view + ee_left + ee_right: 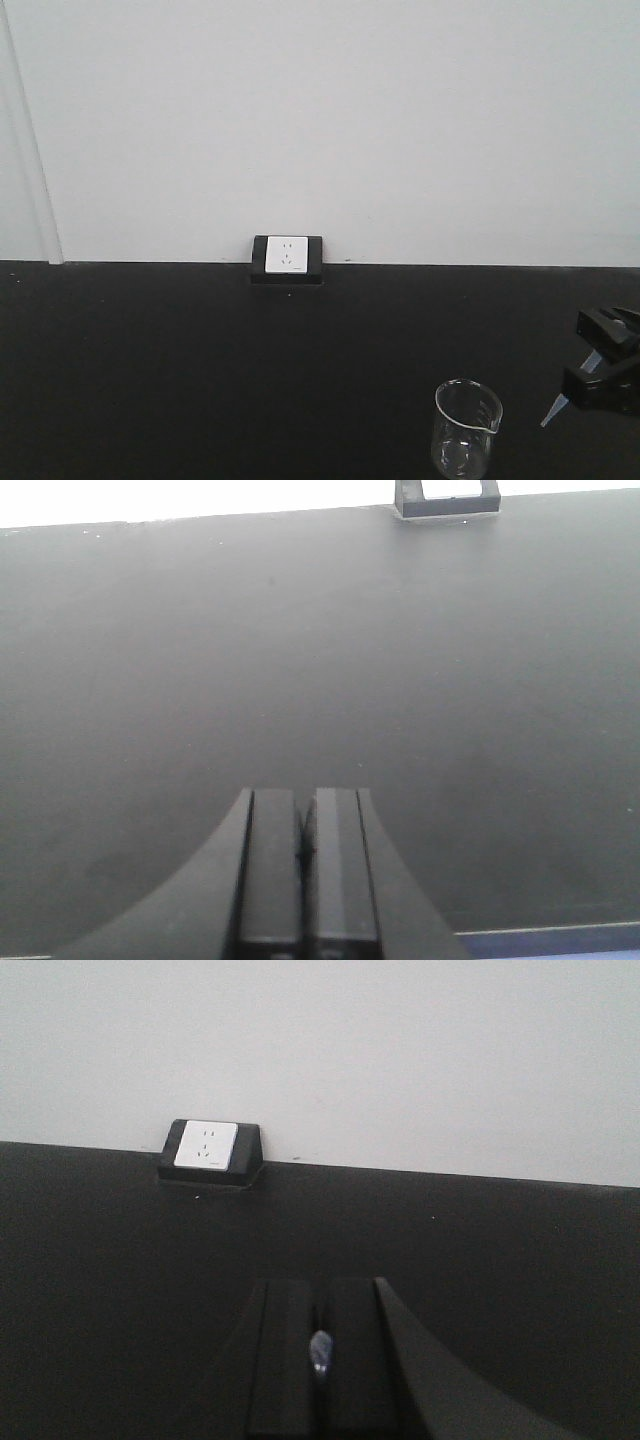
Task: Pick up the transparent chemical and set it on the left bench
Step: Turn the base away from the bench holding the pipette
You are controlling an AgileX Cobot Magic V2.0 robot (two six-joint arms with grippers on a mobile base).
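Observation:
My right gripper (603, 362) is at the right edge of the front view, shut on the transparent chemical (556, 409), a clear bluish pipette whose tapered tip points down-left beside the beaker. In the right wrist view the gripper (320, 1305) is shut and a small bluish bit of the pipette (321, 1352) shows between the fingers. My left gripper (304, 805) is shut and empty, low over a black worktop (300, 660). The left bench with the white bins is out of view.
A clear glass beaker (465, 430) stands at the front right of the black worktop (200, 370). A white wall socket in a black housing (287, 259) sits at the back edge against the white wall; it also shows in the right wrist view (210, 1151).

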